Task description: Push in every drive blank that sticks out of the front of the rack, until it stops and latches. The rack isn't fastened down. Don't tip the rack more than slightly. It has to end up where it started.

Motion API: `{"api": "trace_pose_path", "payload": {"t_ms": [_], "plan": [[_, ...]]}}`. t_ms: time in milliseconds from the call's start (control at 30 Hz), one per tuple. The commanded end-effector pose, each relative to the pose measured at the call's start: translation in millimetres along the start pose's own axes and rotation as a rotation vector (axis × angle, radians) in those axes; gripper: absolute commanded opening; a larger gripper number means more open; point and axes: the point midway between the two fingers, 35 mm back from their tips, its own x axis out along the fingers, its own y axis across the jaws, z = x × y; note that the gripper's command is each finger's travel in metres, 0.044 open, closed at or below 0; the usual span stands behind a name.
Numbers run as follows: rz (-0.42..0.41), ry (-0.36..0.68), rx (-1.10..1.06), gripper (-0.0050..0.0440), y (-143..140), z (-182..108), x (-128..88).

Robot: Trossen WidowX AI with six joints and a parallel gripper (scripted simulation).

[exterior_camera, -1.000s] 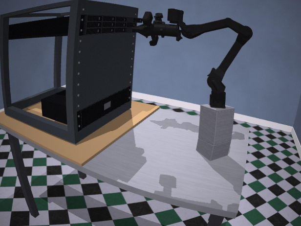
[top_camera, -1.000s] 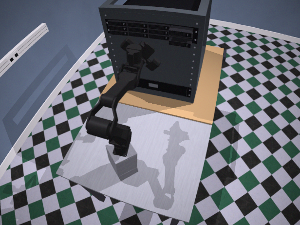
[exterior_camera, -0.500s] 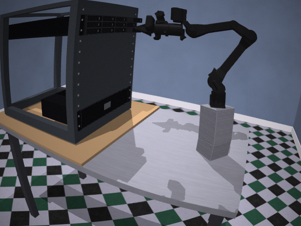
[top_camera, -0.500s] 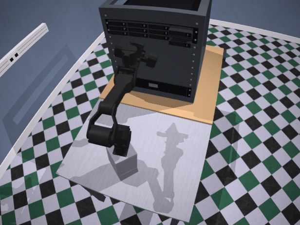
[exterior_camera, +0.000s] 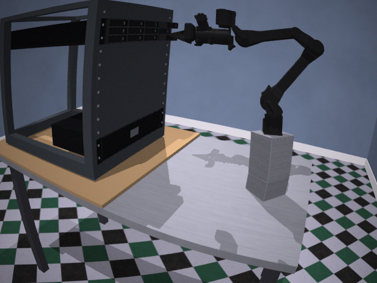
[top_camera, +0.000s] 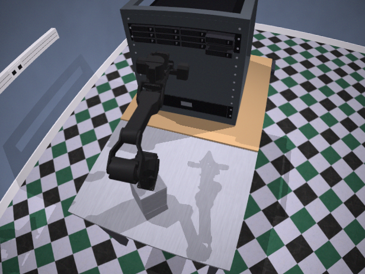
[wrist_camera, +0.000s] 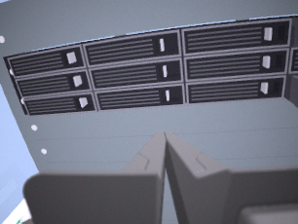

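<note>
Blue-grey walls (exterior_camera: 214,92); checkered floor (top_camera: 311,118); white baseboard (exterior_camera: 321,150).

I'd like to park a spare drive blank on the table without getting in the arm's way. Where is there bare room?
The steel table top between the arm's pedestal and its far side edge is bare, shadows only. The wooden board has a free strip beside the rack. It is crowded at the rack's front, where the shut end effector hangs high.

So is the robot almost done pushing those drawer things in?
Not yet. Most drive blanks sit flush, but two at the right end of the bay stick out. The shut, empty end effector points at the rack panel below the flush ones, so both remain.
</note>
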Motion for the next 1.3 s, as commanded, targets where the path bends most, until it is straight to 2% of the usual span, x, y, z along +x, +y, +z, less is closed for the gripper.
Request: {"api": "trace_pose_path", "payload": {"t_ms": [0,633,1133,1267], "plan": [[-0.003,-0.004,-0.021,-0.0050,0.7,1.1,-3.1],[-0.007,-0.006,0.025,-0.0050,-1.4,0.9,-3.7],[-0.032,-0.021,0.297,-0.0050,-13.7,-0.7,-6.7],[-0.042,-0.031,0.425,-0.0050,-19.4,-1.4,-8.2]]}}
